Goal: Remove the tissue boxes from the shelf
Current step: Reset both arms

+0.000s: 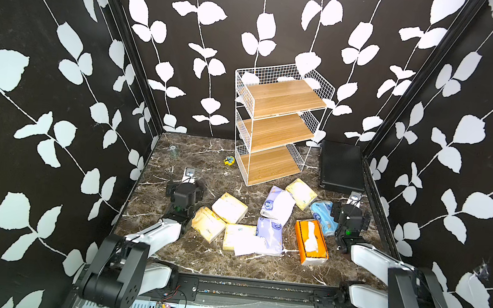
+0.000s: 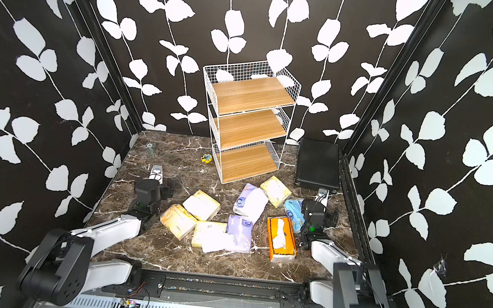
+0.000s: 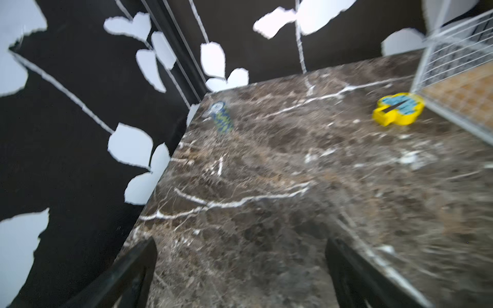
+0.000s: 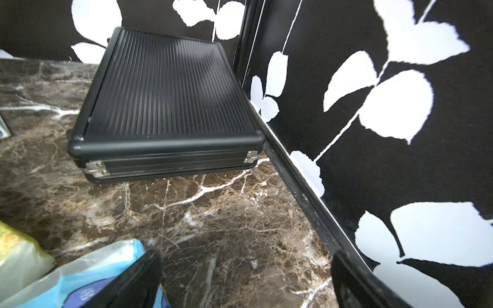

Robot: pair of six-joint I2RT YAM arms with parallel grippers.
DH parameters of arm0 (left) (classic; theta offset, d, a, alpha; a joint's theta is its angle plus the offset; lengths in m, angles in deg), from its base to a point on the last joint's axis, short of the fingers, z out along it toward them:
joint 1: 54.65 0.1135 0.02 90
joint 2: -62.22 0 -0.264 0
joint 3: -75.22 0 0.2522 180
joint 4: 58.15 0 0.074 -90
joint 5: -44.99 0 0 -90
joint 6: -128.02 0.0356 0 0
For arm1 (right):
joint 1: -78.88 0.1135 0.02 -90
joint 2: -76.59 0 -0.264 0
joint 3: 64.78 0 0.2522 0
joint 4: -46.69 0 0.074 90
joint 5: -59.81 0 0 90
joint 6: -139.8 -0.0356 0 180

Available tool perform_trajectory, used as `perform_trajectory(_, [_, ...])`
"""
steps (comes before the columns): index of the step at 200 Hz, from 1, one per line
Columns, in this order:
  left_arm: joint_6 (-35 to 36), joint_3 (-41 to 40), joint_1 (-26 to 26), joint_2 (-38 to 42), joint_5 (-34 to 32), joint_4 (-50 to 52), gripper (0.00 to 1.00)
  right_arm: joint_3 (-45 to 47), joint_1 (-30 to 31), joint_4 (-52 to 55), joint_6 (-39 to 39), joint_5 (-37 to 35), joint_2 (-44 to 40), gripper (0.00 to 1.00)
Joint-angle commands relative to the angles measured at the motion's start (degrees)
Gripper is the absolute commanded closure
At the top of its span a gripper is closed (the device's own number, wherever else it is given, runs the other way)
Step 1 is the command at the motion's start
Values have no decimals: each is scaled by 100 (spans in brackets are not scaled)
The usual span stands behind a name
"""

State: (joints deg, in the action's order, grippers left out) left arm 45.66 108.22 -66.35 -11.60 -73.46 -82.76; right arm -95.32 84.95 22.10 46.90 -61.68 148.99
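Roughly eight tissue boxes (image 1: 312, 243) strewn on table (image 1: 198, 258), off shelf (image 1: 280, 98), left claw (image 3: 241, 248) and right claw (image 4: 246, 258) spread wide.

Black walls (image 1: 57, 118) printed with white leaves and vines closed in three sides. Underfoot, the tabletop (image 1: 186, 257) was dark brown marble, white-veined. A black ribbed case (image 4: 165, 93) lay just ahead of the right gripper (image 4: 245, 277), beside the wall.

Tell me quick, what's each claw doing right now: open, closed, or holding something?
Left claw: open, holding nothing.
Right claw: open, holding nothing; a light blue tissue pack lies right beside it.
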Motion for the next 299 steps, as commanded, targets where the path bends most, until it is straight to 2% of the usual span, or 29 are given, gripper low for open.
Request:
perform_trajectory(1, [139, -244, 184, -377, 319, -1399, 1, 144, -78, -1079, -50, 221, 173, 1])
perform_trajectory(9, [15, -170, 259, -359, 619, -1207, 1, 157, -105, -1248, -82, 362, 270, 1])
perform_trajectory(20, [-34, -162, 318, -583, 840, -1473, 1, 200, -127, -1619, -89, 516, 489, 1])
perform_trajectory(41, [-92, -33, 335, -1006, 716, -1640, 1, 190, -132, -1882, -11, 709, 778, 1])
perform_trajectory(68, [-72, 58, 381, -1421, 985, -1789, 1, 394, -139, -2342, 96, 959, 896, 1])
perform_trajectory(79, [22, 55, 408, -1693, 1042, -2221, 1, 345, -133, -2374, 178, 1148, 1038, 1])
perform_trajectory(93, [-87, 126, 426, -1457, 1129, -1630, 1, 301, -138, -2544, 204, 1244, 1288, 1])
perform_trajectory(105, [-17, 100, 441, -1634, 1121, -2037, 1, 307, -125, -2766, 247, 1299, 1514, 1])
perform_trajectory(113, [-56, 158, 441, -1605, 1069, -1859, 1, 289, -129, -2857, 272, 1337, 1591, 1])
perform_trajectory(121, [-109, 218, 453, -1496, 1104, -1520, 1, 265, -128, -2708, 273, 1381, 1532, 1])
perform_trajectory(142, [-93, 200, 466, -1583, 1084, -1728, 1, 107, -132, -2409, 255, 1280, 1524, 1])
perform_trajectory(171, [-100, 219, 476, -1547, 1103, -1641, 1, -513, -136, -1265, 121, 1017, 1537, 1])
perform_trajectory(299, [-111, 220, 476, -1529, 1113, -1590, 1, -482, -134, -1293, 111, 1006, 1518, 1])
